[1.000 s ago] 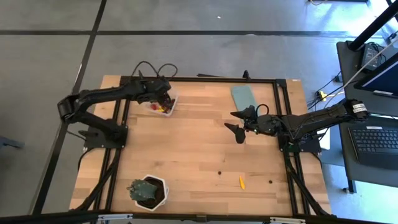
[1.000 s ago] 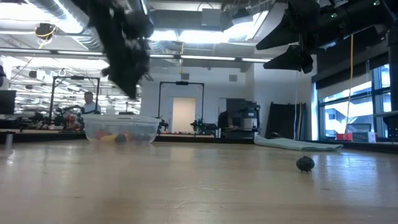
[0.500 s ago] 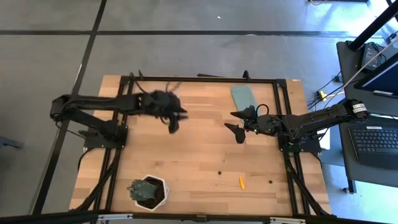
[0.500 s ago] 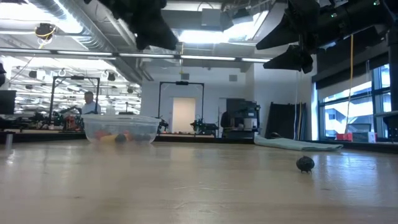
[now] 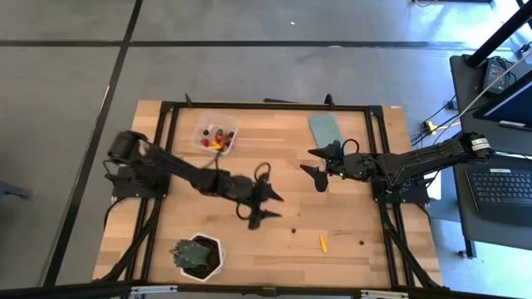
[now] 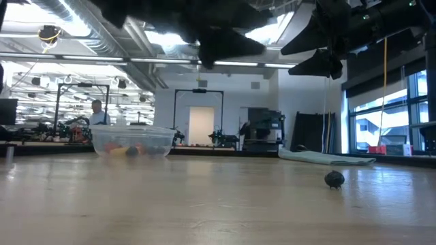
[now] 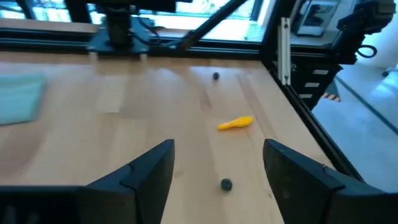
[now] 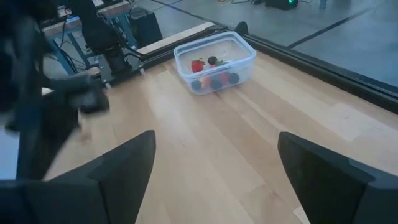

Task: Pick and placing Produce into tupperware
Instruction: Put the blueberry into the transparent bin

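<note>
The small clear plastic tub (image 5: 216,137), upper left of the high view, holds several red, dark and yellow toy produce pieces. The left gripper (image 5: 261,207), jaws part open and empty, hangs at centre frame, facing a small dark round piece (image 7: 226,184) and a yellow-orange elongated piece (image 7: 236,123), probably the next pick. The right gripper (image 5: 319,165), wide open and likewise empty, waits right of centre near the flat teal cloth (image 5: 325,129).

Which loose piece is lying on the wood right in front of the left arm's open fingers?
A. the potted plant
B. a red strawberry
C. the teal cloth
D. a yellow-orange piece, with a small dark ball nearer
D: the left wrist view shows the yellow-orange piece ahead of the open left gripper, with a small dark ball nearer, all on the bare table.
</note>
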Available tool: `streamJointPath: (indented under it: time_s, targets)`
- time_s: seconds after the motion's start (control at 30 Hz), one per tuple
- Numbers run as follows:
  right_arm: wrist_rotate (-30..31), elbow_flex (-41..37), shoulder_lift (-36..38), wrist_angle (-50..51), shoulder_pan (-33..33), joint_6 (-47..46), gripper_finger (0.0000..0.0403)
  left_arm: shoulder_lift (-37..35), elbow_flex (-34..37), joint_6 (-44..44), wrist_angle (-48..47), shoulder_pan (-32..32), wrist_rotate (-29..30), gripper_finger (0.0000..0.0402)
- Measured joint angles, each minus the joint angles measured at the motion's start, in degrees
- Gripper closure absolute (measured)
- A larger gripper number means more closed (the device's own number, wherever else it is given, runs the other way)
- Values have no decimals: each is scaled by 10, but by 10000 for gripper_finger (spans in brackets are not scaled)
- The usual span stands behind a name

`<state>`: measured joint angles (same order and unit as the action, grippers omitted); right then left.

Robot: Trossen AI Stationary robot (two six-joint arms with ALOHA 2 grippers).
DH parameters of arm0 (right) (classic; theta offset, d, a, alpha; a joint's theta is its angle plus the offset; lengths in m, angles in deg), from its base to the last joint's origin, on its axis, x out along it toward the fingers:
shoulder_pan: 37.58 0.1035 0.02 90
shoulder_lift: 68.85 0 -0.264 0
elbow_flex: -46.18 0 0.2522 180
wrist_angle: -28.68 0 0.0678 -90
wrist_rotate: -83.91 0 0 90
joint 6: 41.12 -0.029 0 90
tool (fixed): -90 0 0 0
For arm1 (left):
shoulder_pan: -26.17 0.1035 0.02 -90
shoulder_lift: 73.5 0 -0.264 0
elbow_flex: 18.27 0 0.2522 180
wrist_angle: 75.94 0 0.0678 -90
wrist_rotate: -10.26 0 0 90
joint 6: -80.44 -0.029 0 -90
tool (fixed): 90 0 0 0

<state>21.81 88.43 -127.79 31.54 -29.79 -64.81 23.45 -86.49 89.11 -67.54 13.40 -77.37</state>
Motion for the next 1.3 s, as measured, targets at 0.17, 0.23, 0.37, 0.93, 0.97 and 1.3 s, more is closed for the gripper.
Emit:
streamJointPath:
  time_s: [0.17, 0.23, 0.37, 0.93, 0.97, 1.3]
  targets:
    - [0, 0, 0, 0, 0, 4, 64, 106, 0, 16, 128, -11, -17, 172]
    - [0, 0, 0, 0, 0, 11, 64, 145, 0, 10, 179, -13, -27, 180]
    - [0, 0, 0, 1, 0, 17, 64, 213, 0, -7, 294, -27, -30, 199]
    - [-22, 0, 0, 2, 0, 0, 64, 333, -136, -2, 211, -42, 17, 234]
    - [-23, 0, 0, 2, 0, 0, 64, 333, -136, -3, 205, -41, 19, 234]
    - [-23, 0, 0, 5, 0, 0, 64, 332, -138, -4, 129, -43, 36, 237]
